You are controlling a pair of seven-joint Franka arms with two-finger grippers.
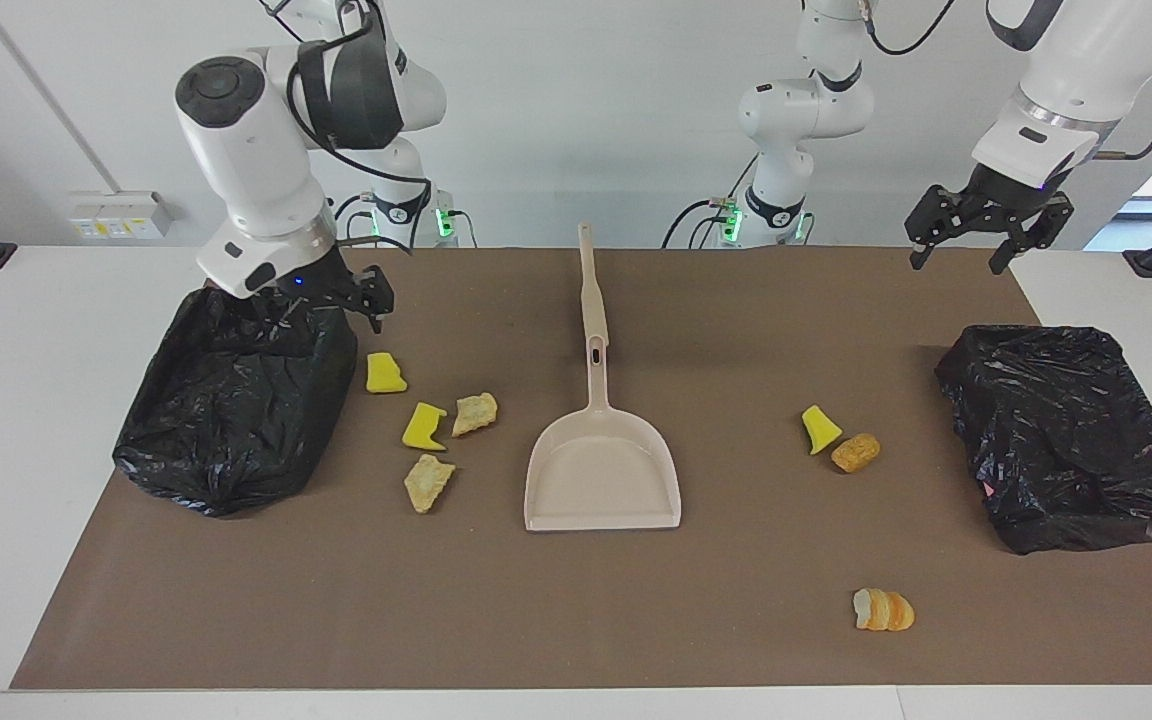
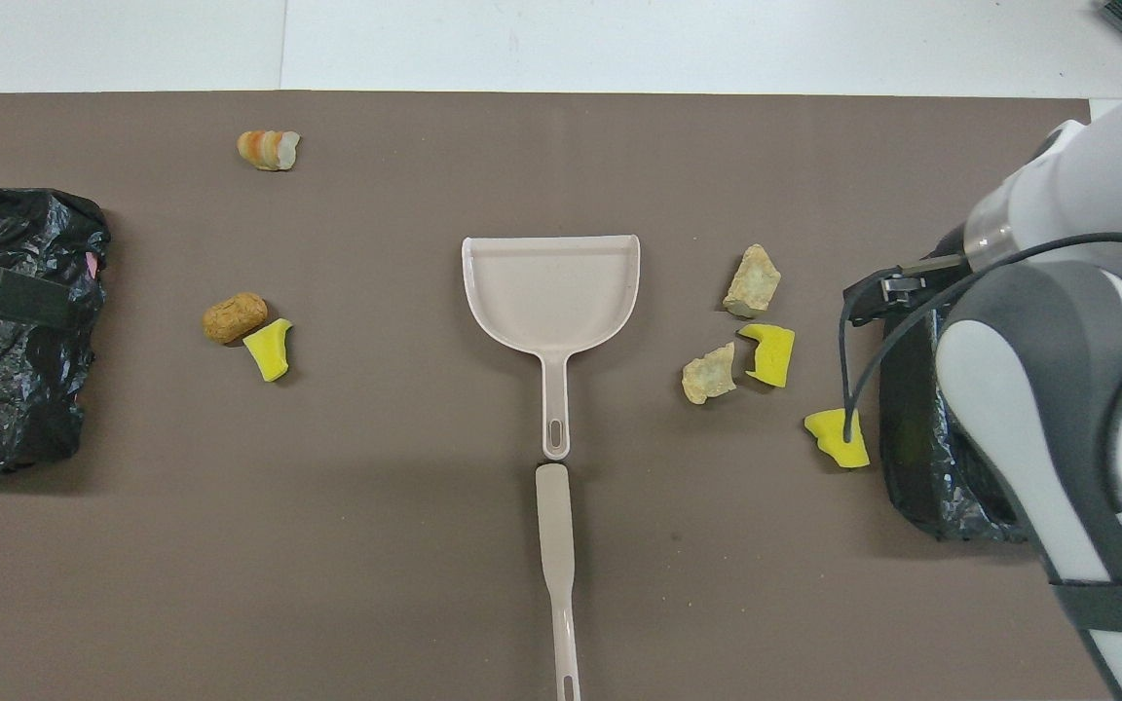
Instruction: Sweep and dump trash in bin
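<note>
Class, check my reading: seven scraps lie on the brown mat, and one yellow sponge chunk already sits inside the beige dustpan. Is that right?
Not quite. The dustpan is empty in the overhead view. All seven scraps lie on the brown mat: four toward the right arm's end, such as the yellow sponge chunk, and three toward the left arm's end.

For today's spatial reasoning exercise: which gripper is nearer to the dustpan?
Right. The right gripper hangs over the black bin a few scraps from the dustpan; the left gripper is raised at the table's other end.
</note>
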